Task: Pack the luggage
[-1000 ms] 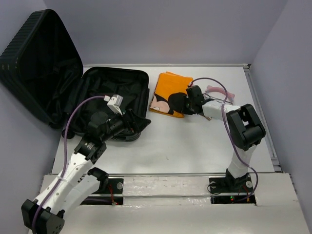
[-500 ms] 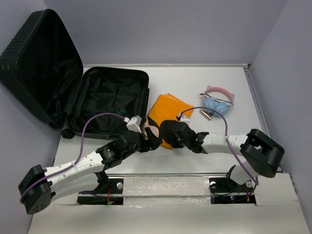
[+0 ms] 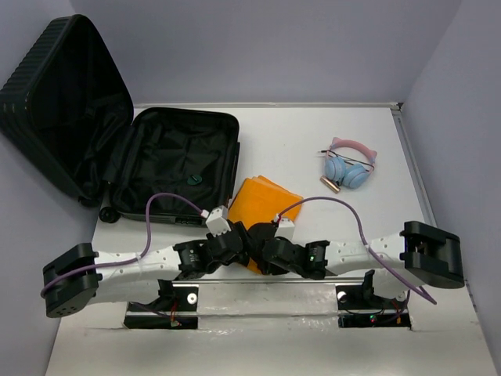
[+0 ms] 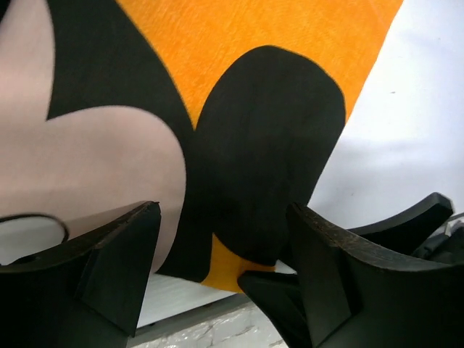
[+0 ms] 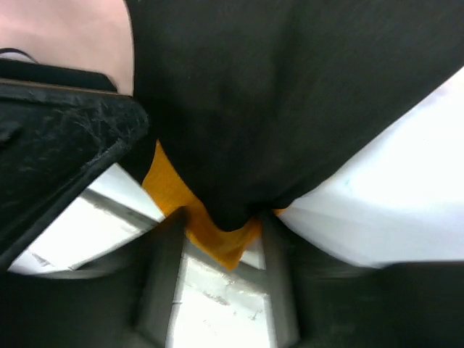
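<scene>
The luggage [image 3: 176, 164] lies open at the far left of the counter [image 3: 313, 133], its lid [image 3: 63, 102] standing up on its left. A folded cloth [image 3: 262, 200] lies just right of the luggage's near right corner. The left gripper [image 3: 241, 239] and right gripper [image 3: 270, 247] meet at the cloth's near end from either side. Headphones [image 3: 348, 166] sit farther right and back, with a small tube [image 3: 329, 185] just beside them.

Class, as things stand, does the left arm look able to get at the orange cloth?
Probably yes. The left gripper is open right at the near corner of the orange cloth, with nothing between them, though the right gripper crowds that same corner.
</scene>
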Tool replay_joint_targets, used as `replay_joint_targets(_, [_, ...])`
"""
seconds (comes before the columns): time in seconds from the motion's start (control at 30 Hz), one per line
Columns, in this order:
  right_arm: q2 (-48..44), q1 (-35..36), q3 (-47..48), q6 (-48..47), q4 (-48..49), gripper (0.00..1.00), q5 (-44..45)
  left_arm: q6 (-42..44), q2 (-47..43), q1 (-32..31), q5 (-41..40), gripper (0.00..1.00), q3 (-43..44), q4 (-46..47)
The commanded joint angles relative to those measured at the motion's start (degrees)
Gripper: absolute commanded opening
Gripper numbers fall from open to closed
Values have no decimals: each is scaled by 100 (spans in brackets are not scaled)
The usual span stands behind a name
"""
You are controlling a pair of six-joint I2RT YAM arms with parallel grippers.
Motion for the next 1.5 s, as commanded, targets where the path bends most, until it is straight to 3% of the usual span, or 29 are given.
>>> replay_joint_targets(0.0, [-341, 107, 48, 163, -891, 57, 292, -924, -281, -268, -1012, 82, -58, -700])
replay_joint_targets(0.03, [-482, 107, 57, 40, -962, 60, 406, -995, -464, -346, -1075, 82, -50, -971])
replay_joint_targets(0.17, [-1255, -278, 119, -635, -1147, 60, 355, -1163, -984, -373, -1268, 82, -14, -1447])
replay_joint_targets(0.27, [-1617, -1550, 329, -2317, -1113, 58, -459, -1207, -1309, -373, -1409, 82, 99, -2008])
replay_joint_targets(0.3, [-1617, -2285, 486, -2691, -1104, 59, -690, -1181, -1379, -382, -1470, 82, 144, -2080])
replay_joint_targets(0.33, [-1495, -2623, 888, -3469, -1095, 61, -1197, -1076, -1493, -374, -1497, 82, 187, -2133])
replay_joint_targets(0.4, [-1153, -3317, 1408, -4089, -1086, 72, -1761, -1014, -1556, -373, -1541, 83, 346, -2309])
replay_joint_targets(0.43, [-638, -3982, 1959, -4640, -1086, 76, -2573, -909, -1599, -373, -1515, 83, 390, -2327])
replay_joint_targets(0.5, [-20, -4740, 2498, -5022, -1121, 84, -3115, -803, -1643, -373, -1392, 84, 478, -2336])
replay_joint_targets(0.57, [981, -5024, 3306, -5558, -1261, 90, -3801, -724, -1705, -373, -1304, 84, 469, -2371])
replay_joint_targets(0.8, [3047, -5166, 5047, -6614, -2456, 97, -4075, -435, -2004, -347, -725, 92, 320, -2406])
replay_joint_targets(1.17, [3753, -4438, 4909, -6817, -2730, 99, -3936, -319, -2179, -347, -565, 95, 373, -2713])
replay_joint_targets(1.37, [3876, -4103, 4663, -6413, -2730, 82, -2699, -469, -2618, -347, -513, 94, 153, -2828])
replay_joint_targets(1.4, [3885, -4051, 4602, -6255, -2747, 69, -2522, -469, -2637, -347, -495, 94, 118, -2810])
replay_joint_targets(1.47, [3876, -4050, 4531, -5965, -2747, 55, -2143, -469, -2646, -347, -478, 94, 100, -2784])
